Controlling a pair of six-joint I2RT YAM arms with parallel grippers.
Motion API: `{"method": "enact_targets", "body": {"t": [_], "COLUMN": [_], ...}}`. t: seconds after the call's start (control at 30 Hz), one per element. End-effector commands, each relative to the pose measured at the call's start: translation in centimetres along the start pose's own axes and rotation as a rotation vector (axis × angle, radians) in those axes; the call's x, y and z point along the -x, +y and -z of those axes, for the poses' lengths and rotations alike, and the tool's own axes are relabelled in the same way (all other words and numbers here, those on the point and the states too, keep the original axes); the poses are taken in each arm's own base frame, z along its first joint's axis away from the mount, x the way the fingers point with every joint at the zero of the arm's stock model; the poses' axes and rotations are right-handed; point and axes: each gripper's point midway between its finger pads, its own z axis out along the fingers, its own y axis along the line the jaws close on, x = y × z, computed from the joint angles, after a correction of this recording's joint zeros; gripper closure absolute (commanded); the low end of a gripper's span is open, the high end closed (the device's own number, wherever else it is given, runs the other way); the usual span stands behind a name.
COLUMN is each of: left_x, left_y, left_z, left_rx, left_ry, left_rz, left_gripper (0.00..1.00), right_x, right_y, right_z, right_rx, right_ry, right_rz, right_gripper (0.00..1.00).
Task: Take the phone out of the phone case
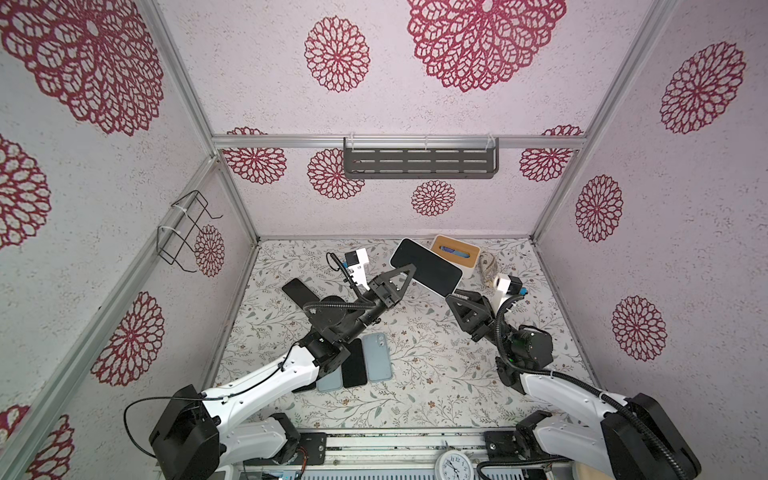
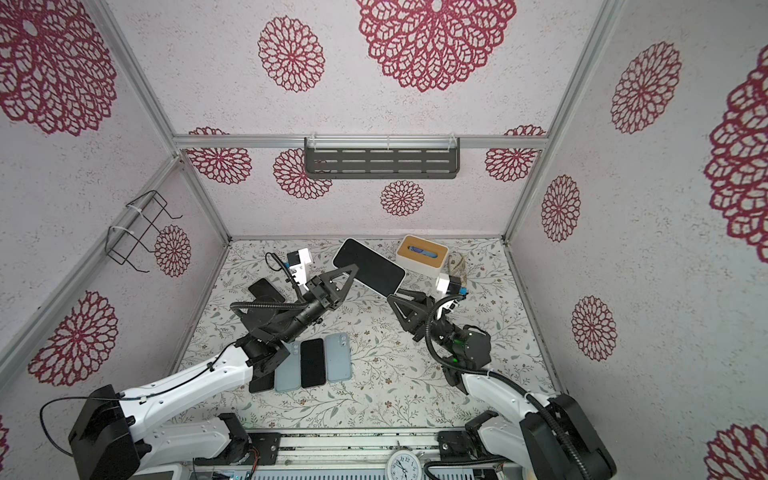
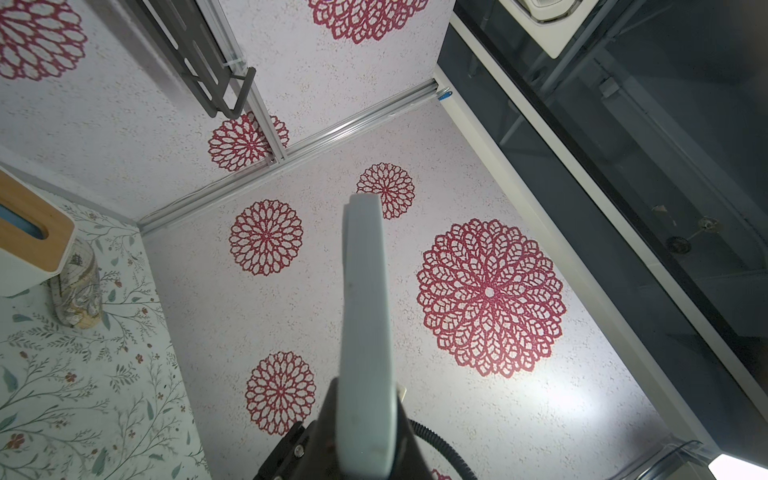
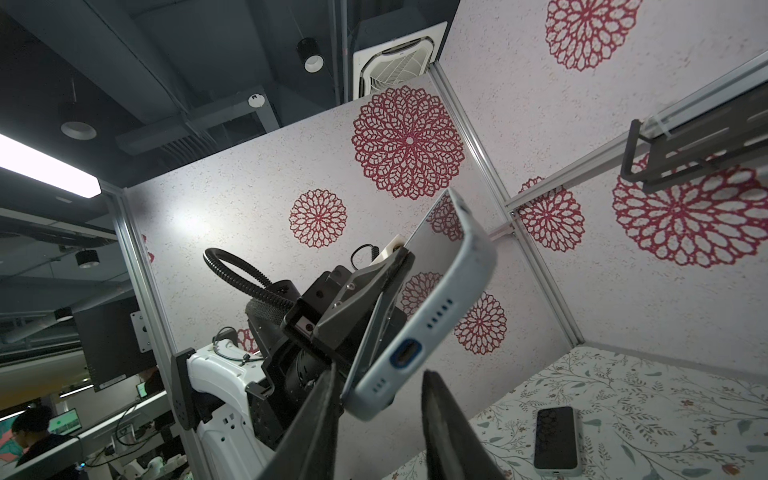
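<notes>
Blue-grey and black, the near row [image 1: 354,363] on the counter [image 1: 436,374]: four phones or cases, one half under your left arm [image 1: 270,374]. Beyond, one lone phone [image 1: 297,291]. Aloft, left fingers [image 1: 409,270] pinch the cased phone [image 1: 426,268]; right fingers [image 1: 453,299] spread about its bottom corner. Phone not out yet; the pull remains. Farthest: one box [image 1: 455,251].

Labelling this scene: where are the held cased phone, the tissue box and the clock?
Cased phone [image 1: 426,268]: in a top view, middle of dark screen.
Tissue box [image 1: 462,254]: in a top view, wooden lid.
Clock [image 1: 454,465]: in a top view, white dial.
</notes>
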Motion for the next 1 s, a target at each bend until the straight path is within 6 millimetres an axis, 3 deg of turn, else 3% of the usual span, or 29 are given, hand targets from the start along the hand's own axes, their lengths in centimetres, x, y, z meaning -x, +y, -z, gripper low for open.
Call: {"method": "enact_targets", "body": {"t": [0.0,0.5,0.77,0.97], "left_x": [0.2,0.0,-0.6,-2.6], "left_y": [-2.6,-2.6,-2.9,-3.9], "left_z": [0.0,-0.3,-1.2,-1.5], "left_rx": [-0.097,-0.083,-0.038,-0.040], "left_ry": [-0.018,-0.016,0.032,0.113], "left_rz": [-0.003,0.017,0.104,0.130], "left_gripper": [1.00,1.00,1.00,1.00], "right_x": [2.6,1.8,-0.4,0.7], "right_y": [2.9,2.3,0.3,-1.5], "right_z": [-0.5,-1.0,-0.2,-0.9], "right_rx": [0.103,0.107,0.037,-0.054], "right_ry": [-0.086,-0.049,0.019,0.065], "right_rz": [0.072,0.058,0.208,0.322], "right_gripper": [0.71,0.98,1.00,1.00]}}
